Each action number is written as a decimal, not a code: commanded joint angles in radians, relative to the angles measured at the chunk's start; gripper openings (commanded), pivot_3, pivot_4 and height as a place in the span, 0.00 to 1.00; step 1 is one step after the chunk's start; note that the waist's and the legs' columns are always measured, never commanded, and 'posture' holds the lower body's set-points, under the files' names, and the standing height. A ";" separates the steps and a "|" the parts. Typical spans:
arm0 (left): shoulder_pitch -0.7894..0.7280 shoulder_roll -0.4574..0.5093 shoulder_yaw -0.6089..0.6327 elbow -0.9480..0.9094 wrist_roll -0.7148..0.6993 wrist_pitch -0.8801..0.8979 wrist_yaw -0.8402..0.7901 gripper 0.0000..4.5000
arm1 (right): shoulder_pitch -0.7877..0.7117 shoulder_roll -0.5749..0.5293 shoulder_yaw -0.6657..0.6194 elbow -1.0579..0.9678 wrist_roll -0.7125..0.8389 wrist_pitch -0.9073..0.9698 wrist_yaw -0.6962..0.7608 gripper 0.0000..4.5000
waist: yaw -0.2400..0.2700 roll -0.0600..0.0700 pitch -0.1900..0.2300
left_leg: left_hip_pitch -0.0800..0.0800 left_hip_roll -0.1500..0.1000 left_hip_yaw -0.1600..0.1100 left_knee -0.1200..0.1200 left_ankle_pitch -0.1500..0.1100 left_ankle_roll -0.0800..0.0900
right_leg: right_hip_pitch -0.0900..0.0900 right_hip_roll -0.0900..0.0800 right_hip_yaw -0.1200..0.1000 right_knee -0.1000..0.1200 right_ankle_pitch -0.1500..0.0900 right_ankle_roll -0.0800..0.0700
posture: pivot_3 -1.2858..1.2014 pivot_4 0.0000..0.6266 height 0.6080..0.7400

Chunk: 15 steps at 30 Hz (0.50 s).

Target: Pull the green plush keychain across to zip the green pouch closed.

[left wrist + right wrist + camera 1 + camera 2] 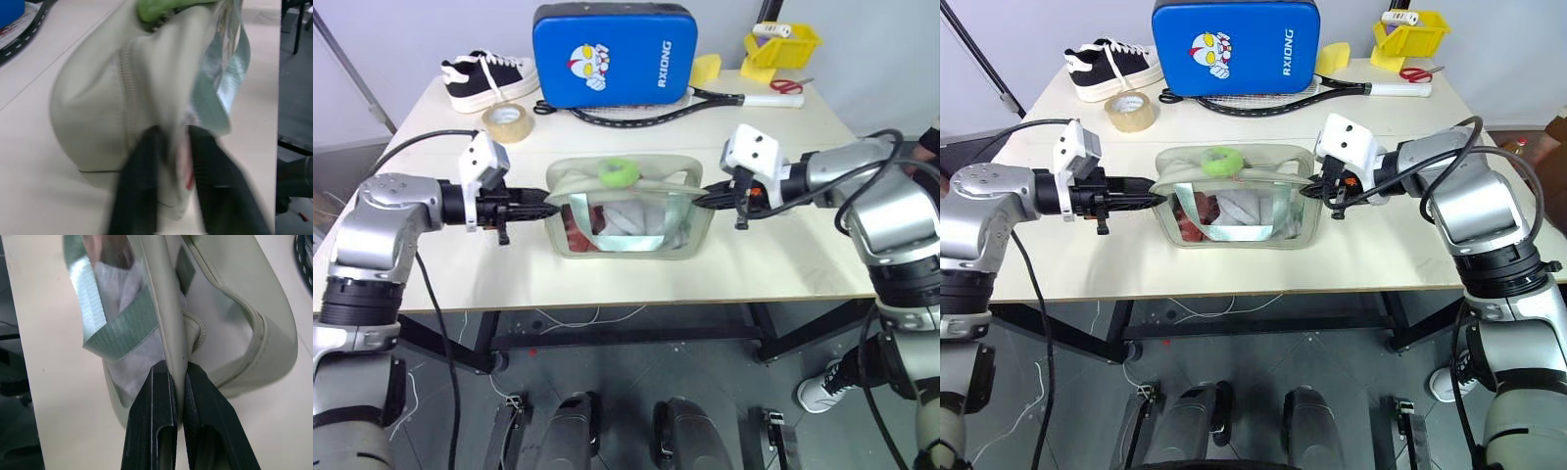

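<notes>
The green pouch (pixel 626 233) stands mid-table with its top open and its clear window facing me. The green plush keychain (pixel 618 173) rests on the pouch's top rim, near the left half. My left gripper (pixel 548 208) is at the pouch's left end, and in the left wrist view its fingers (pixel 142 161) are closing around the pouch's fabric (pixel 98 98). My right gripper (pixel 701 201) is at the right end. In the right wrist view it is pinched shut (pixel 177 369) on the pouch's front rim (pixel 164 308).
Behind the pouch lie a tape roll (pixel 507 121), a black shoe (pixel 489 76), a blue pad (pixel 614 54) and a racket (pixel 646 116). A yellow cloth (pixel 706 69), red scissors (pixel 789 85) and a yellow bin (pixel 785 44) sit at the back right.
</notes>
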<state>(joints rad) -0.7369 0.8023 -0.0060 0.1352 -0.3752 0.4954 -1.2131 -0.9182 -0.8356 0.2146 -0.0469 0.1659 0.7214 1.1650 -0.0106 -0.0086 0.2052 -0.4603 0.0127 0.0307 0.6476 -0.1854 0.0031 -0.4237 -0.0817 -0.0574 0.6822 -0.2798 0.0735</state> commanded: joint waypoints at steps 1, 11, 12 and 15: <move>-0.009 -0.003 -0.005 -0.019 0.035 -0.019 0.043 0.00 | -0.032 -0.037 -0.030 -0.055 0.034 0.028 0.037 0.23 | 0.001 0.000 0.000 | 0.000 0.000 0.000 0.000 0.000 0.000 | 0.000 0.000 0.000 0.000 0.000 0.000 | 0.52 0.24 1.00; 0.008 -0.012 0.000 -0.059 0.028 -0.005 0.073 0.00 | -0.192 0.104 -0.074 -0.049 0.163 0.053 -0.005 0.99 | -0.001 -0.001 -0.001 | 0.001 0.001 0.000 0.000 0.000 0.000 | 0.000 0.000 0.000 0.000 0.000 0.000 | 0.52 0.24 1.00; 0.009 -0.013 0.002 -0.062 0.027 -0.003 0.075 0.00 | -0.209 0.136 -0.052 -0.021 0.147 0.041 -0.021 0.99 | -0.002 -0.001 -0.001 | 0.001 0.001 0.000 0.000 0.000 0.000 | 0.000 0.000 0.000 0.000 0.000 0.000 | 0.52 0.24 1.00; 0.011 -0.011 0.005 -0.070 0.026 0.002 0.079 0.00 | -0.254 0.214 0.013 0.074 0.089 0.014 -0.068 0.99 | 0.001 -0.001 -0.001 | 0.001 0.000 0.000 0.000 0.000 0.000 | 0.000 0.000 0.000 0.000 0.001 -0.001 | 0.52 0.24 1.00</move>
<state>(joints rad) -0.7253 0.7854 -0.0120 0.0926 -0.3472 0.4931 -1.1373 -1.1277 -0.6264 0.2191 -0.0002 0.2896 0.7576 1.1258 -0.0096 -0.0094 0.2046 -0.4599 0.0130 0.0308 0.6477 -0.1855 0.0033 -0.4234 -0.0816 -0.0573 0.6823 -0.2792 0.0731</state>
